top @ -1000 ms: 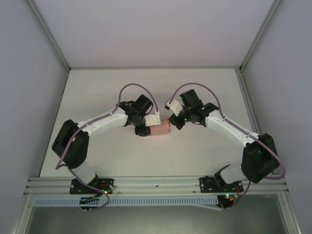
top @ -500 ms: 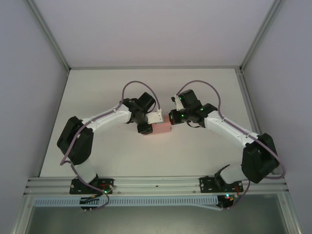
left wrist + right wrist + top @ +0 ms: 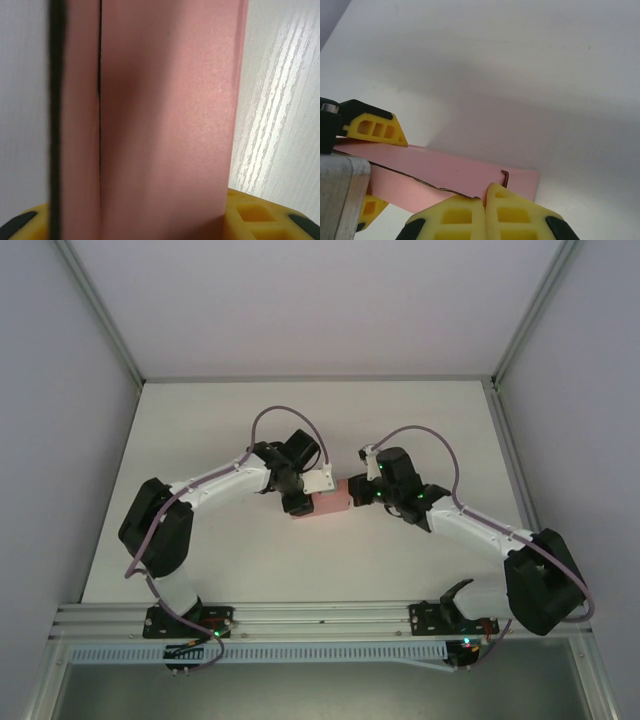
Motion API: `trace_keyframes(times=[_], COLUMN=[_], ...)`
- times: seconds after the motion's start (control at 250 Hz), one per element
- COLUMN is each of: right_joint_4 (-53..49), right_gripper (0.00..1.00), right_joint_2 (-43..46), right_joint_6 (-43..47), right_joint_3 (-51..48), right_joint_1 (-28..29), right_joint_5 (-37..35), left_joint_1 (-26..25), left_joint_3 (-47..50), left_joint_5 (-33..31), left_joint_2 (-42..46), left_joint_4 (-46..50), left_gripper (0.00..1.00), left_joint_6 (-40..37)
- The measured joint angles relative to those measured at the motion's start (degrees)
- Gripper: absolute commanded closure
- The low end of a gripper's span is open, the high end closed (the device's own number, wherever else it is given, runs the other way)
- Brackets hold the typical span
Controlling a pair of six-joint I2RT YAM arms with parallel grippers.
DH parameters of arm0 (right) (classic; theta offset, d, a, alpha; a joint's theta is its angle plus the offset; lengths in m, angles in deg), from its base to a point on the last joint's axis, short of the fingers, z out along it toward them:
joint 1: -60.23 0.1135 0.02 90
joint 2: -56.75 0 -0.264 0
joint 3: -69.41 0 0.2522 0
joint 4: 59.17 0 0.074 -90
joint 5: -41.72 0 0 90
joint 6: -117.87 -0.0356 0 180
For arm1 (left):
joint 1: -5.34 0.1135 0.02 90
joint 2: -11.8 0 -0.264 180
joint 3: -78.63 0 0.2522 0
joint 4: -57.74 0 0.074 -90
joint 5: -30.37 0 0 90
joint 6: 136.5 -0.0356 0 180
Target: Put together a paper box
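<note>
The paper box [image 3: 333, 502] is a small salmon-pink flat box held just above the table's middle. My left gripper [image 3: 305, 502] is part open, gripping its left end. In the left wrist view the pink card [image 3: 165, 125] runs upright between the yellow fingers [image 3: 260, 215], with a dark seam down its left side. From the right wrist camera I see those left fingers [image 3: 372, 129] above and below the box [image 3: 450, 172]. My right gripper [image 3: 484, 200] is shut, its tips touching the box's torn-looking edge beside a small raised tab [image 3: 505, 177]. From above, the right gripper [image 3: 357, 495] meets the box's right end.
The white table [image 3: 200, 420] is walled by pale panels on three sides. An aluminium rail [image 3: 320, 618] runs along the near edge, where both arm bases are bolted. Purple cables loop above both wrists.
The right arm has turned its shut gripper, keeping it at the box's right end. The left arm nudged the box slightly toward the back, then held still.
</note>
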Motion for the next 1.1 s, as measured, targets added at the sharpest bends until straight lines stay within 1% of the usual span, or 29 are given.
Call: trace_keyframes(times=[0.068,0.12,0.16,0.216,0.256,0.311,0.343,0.379,0.423,0.427,0.439,0.447,0.459,0.571,0.719,0.846,0.97,0.998,1.07,1.102], right_joint_4=[3.0,4.9,6.3,8.0,9.4,11.1,11.4,11.5,11.2,11.1,11.0,10.8,10.4,6.3,1.1,-1.5,-3.5,-3.8,-4.2,-4.5], right_gripper=[1.0,1.0,1.0,1.0,1.0,1.0,1.0,1.0,1.0,1.0,1.0,1.0,1.0,1.0,1.0,1.0,1.0,1.0,1.0,1.0], right_joint_2=[0.2,0.5,0.9,1.2,1.4,1.7,1.8,1.8,1.8,1.8,1.9,1.9,1.9,2.2,2.6,2.7,1.9,1.7,1.2,1.0], right_joint_6=[0.9,1.6,2.3,3.1,3.5,3.9,3.9,3.9,3.9,3.9,3.9,3.9,3.9,3.7,2.8,2.8,2.5,2.4,2.1,2.0], right_joint_3=[-1.7,-2.9,-3.8,-5.0,-5.9,-6.9,-7.1,-7.1,-7.0,-7.0,-6.9,-6.8,-6.6,-4.7,-2.3,-1.2,0.1,0.3,0.9,1.1], right_joint_1=[0.3,0.7,1.0,1.5,2.0,2.6,3.0,3.3,3.8,3.8,4.0,4.1,4.3,6.5,9.1,11.0,12.6,12.8,13.3,13.4], right_joint_5=[-0.7,-1.6,-2.4,-3.4,-4.4,-5.4,-6.1,-6.8,-7.8,-7.8,-8.1,-8.3,-8.7,-11.6,-15.3,-17.9,-20.7,-21.2,-22.2,-22.6], left_joint_1=[0.0,0.0,0.0,0.0,0.0,0.0,0.0,0.0,0.0,0.0,0.0,0.0,0.0,-0.9,-3.4,-4.0,-3.9,-3.9,-3.9,-3.9], left_joint_3=[0.0,0.0,0.0,-0.1,-0.1,-0.2,-0.4,-0.6,-0.9,-1.0,-1.0,-1.1,-1.2,-1.7,-1.5,0.2,4.8,5.9,8.3,9.3], left_joint_5=[0.0,0.0,0.0,-0.1,-0.2,-0.3,-0.3,-0.4,-0.6,-0.7,-0.7,-0.7,-0.7,-2.1,-5.2,-8.7,-13.2,-14.2,-15.9,-16.3], left_joint_2=[0.0,0.0,0.0,0.0,0.0,0.0,0.0,0.0,0.0,0.0,0.0,0.0,0.0,1.0,5.6,11.3,17.4,18.6,21.0,21.8], left_joint_4=[-0.2,-0.7,-0.9,-1.1,-1.2,-1.3,-1.3,-1.3,-1.4,-1.5,-1.5,-1.6,-1.6,-2.6,-4.2,-5.9,-7.1,-7.0,-6.4,-6.3], left_gripper=[0.48,0.48,0.45,0.45,0.38,0.37,0.3,0.25,0.17,0.15,0.03,0.01,0.0,0.0,0.0,0.0,0.0,0.04,0.19,0.24], left_joint_6=[0.5,0.8,0.8,1.0,1.1,1.6,1.9,2.1,2.3,2.6,3.0,2.9,2.8,4.0,7.0,12.7,20.8,23.0,28.8,31.4])
